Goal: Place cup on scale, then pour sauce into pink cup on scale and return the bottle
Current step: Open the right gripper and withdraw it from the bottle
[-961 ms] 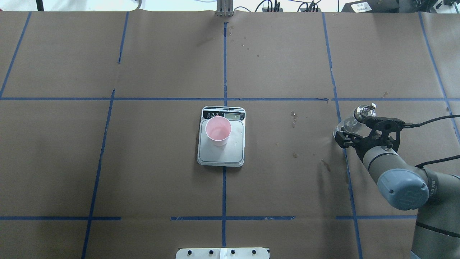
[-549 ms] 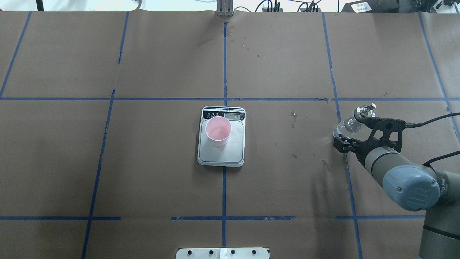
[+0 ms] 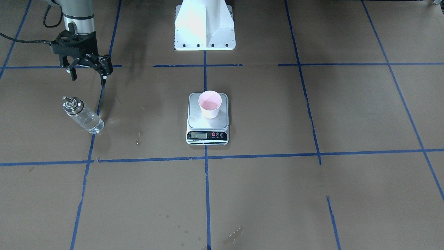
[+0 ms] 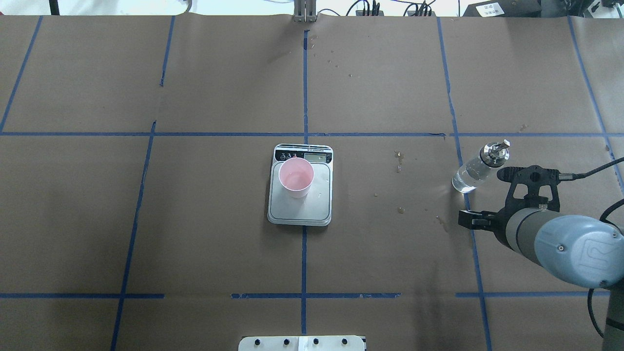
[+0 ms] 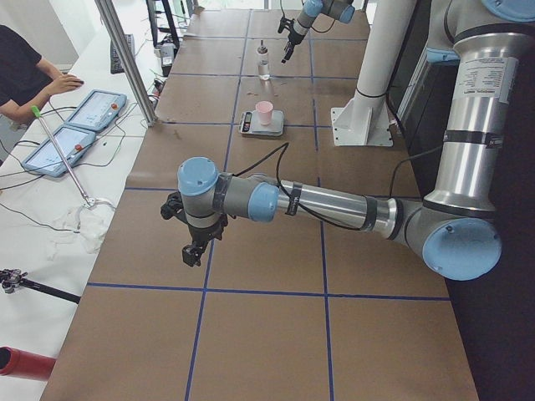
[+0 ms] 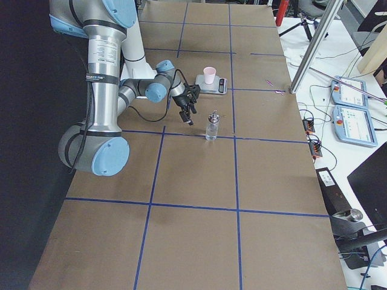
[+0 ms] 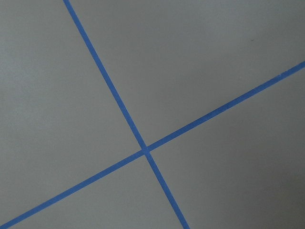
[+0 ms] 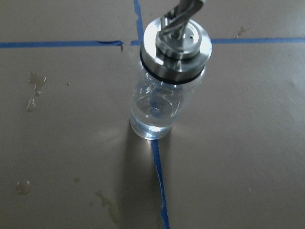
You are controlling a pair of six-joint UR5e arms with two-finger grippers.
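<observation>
I see right gripper spread, apart from upright bottle; cup on scale — left gripper open.

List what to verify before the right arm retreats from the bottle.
1. The bottle stands upright on the table: ok.
2. The right hand is open and apart from the bottle: ok.
3. The cup stands upright on the scale: ok.
4. Liquid is in the cup: cannot tell.
5. The scale's display can be read: cannot tell, too small.
6. The left hand is far from cup and scale: ok.
</observation>
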